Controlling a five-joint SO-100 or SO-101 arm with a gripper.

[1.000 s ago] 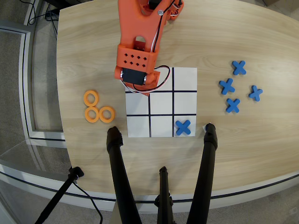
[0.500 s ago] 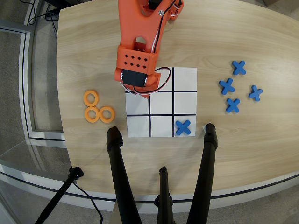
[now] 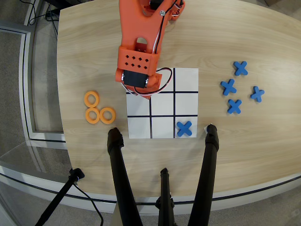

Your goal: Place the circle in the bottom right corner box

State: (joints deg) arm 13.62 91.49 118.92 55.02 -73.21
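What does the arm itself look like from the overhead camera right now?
The arm is bright orange printed plastic. A boxy orange block has a grid of small dark holes, with a black servo below. Black, red and white cables loop along its side. The gripper tips aren't visible.

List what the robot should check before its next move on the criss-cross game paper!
1. Spare rings: three flat orange rings lie on the wooden table, left of the white paper grid in the overhead view. Ok.
2. Ring in the gripper: the orange robot arm hides it. Cannot tell.
3. Lower right cell in this view: a blue cross-shaped piece already sits there. Not ok.
4. Lower left cell and upper right cell: plain white, empty. Ok.
5. Upper left cell: covered by the arm. Cannot tell.
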